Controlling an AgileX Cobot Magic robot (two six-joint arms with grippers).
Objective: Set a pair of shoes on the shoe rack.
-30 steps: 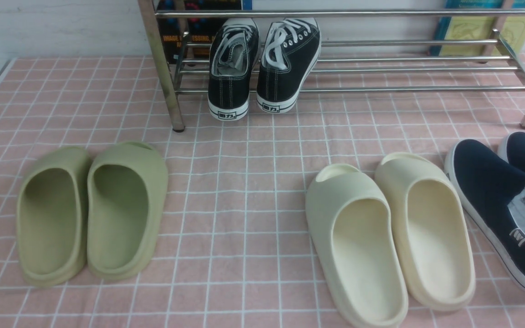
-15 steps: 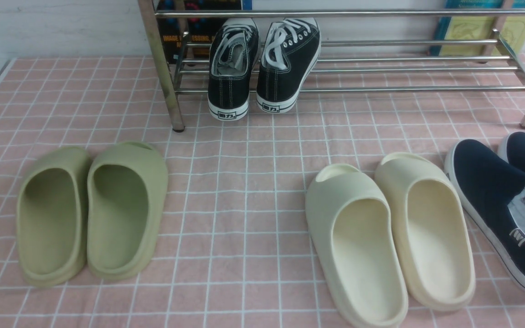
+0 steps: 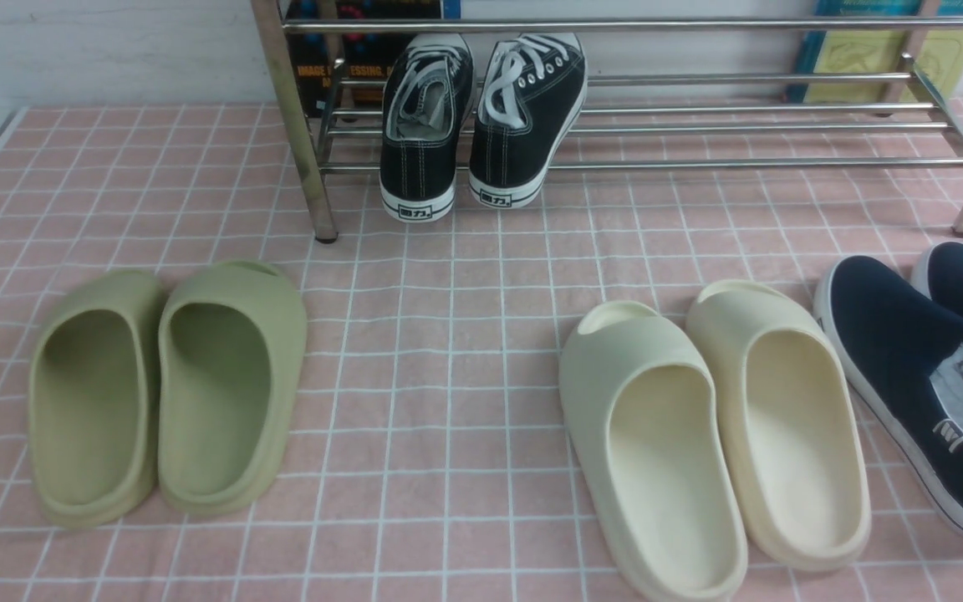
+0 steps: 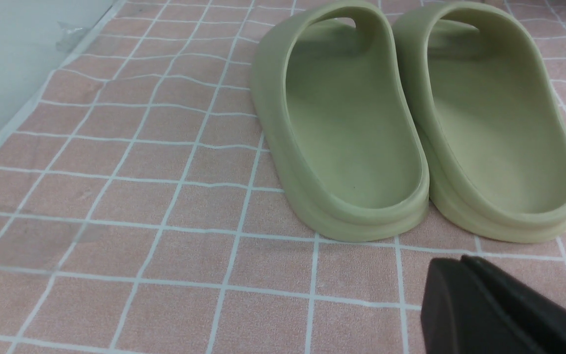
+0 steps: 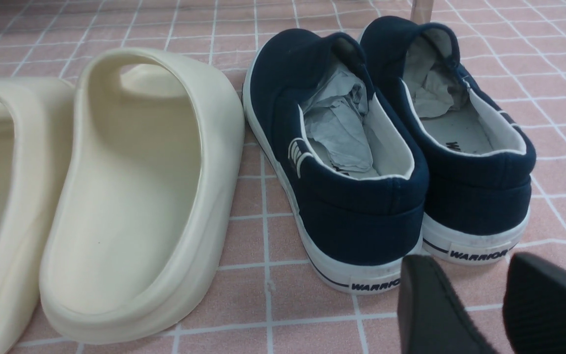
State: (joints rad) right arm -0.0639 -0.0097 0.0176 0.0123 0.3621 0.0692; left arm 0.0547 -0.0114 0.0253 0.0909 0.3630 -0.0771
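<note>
Nothing has visibly moved among the footwear since the earlier front frames; only the whole front view has shifted by a sliver.

The one silver tubular shoe rack [image 3: 640,165] is the landmark. Behind it stand two books, one dark [image 3: 364,58] near its left end, one teal and yellow [image 3: 858,67] near its right. In front of it, on the pink checked cloth [image 3: 415,351], lie two cream foam slides [image 3: 674,468], right of centre; two navy slip-ons [image 3: 891,359], farther right; and two green foam slides [image 3: 222,393], to the left.

The two black canvas lace-up sneakers [image 3: 419,171] are on the rack's lower bars, at its left part, side by side, heels overhanging its front bar, long axes running roughly front to back. They lie well ahead of both arms' fingers; the left arm seems nearer.

The left fingers [image 4: 457,259] are closed together, holding nothing; the right fingers [image 5: 465,260] stand apart with an empty gap. The placing looks complete, so probably only retreat or rest remains.
</note>
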